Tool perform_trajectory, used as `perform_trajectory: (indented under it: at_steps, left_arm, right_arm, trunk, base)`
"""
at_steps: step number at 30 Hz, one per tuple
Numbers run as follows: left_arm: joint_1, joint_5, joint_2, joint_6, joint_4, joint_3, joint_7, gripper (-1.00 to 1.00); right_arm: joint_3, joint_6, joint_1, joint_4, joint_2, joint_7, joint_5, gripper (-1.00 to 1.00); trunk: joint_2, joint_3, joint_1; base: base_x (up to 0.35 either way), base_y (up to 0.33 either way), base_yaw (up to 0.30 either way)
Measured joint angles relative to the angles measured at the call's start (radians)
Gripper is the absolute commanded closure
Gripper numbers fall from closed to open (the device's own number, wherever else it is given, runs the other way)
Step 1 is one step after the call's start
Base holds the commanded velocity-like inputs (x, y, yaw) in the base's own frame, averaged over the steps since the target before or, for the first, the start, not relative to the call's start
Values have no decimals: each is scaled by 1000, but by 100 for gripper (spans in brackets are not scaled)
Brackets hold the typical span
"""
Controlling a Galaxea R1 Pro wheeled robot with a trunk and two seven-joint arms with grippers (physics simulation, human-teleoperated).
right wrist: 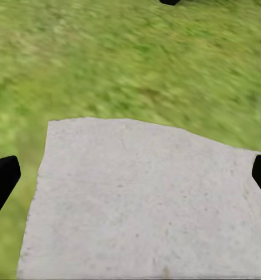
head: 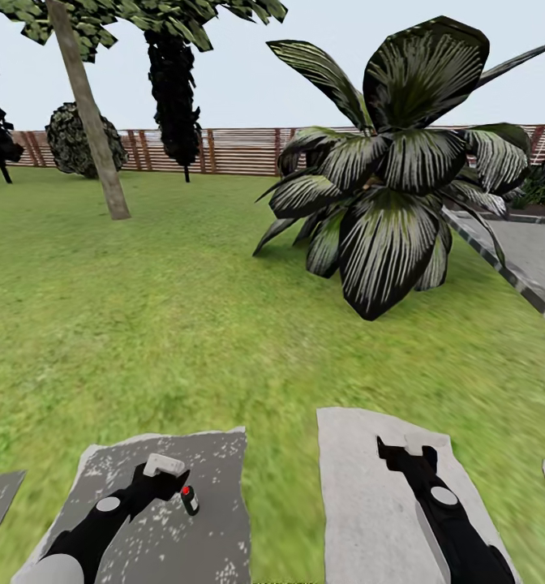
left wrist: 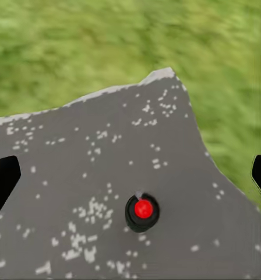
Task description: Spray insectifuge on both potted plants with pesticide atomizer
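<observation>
Standing upright on the dark grey stone slab [head: 208, 462], the pesticide atomizer [head: 190, 500] sits just beside your left gripper [head: 169, 478], whose fingers are spread wide with the bottle's red-spotted top [left wrist: 143, 209] between them, untouched. Your right gripper [head: 392, 448] hangs open and empty over the paler slab [head: 362, 487], with lawn [head: 183, 324] and a big striped-leaf bush [head: 386, 195] ahead.

Both arms are finished in matte black. A round grey disc is set into the left arm [head: 108, 504] and the right arm [head: 444, 495]. A white block is carried near the left gripper [head: 164, 468].
</observation>
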Motion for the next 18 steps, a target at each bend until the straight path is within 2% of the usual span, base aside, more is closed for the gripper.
perform_trajectory:
  at_steps: [4, 11, 15, 18]
  left_arm:
    - [0, 1, 2, -7, 0, 3, 1, -100]
    - [1, 0, 8, -58, 1, 4, 2, -100]
    - [2, 0, 9, -67, 7, 4, 3, -100]
    - [2, 0, 11, -108, 19, 5, 5, -100]
  right_arm:
    - [1, 0, 0, 0, 1, 0, 0, -100]
    - [1, 0, 0, -3, 5, 0, 0, -100]
    - [0, 0, 0, -4, 5, 0, 0, -100]
    - [0, 0, 0, -4, 5, 0, 0, -100]
  trunk:
    - [-28, -14, 15]
    - [-77, -37, 42]
    - [-78, -57, 44]
    - [-79, -73, 45]
  base:
    - [0, 0, -224]
    - [0, 0, -30]
    - [0, 0, -3]
    - [0, 0, 0]
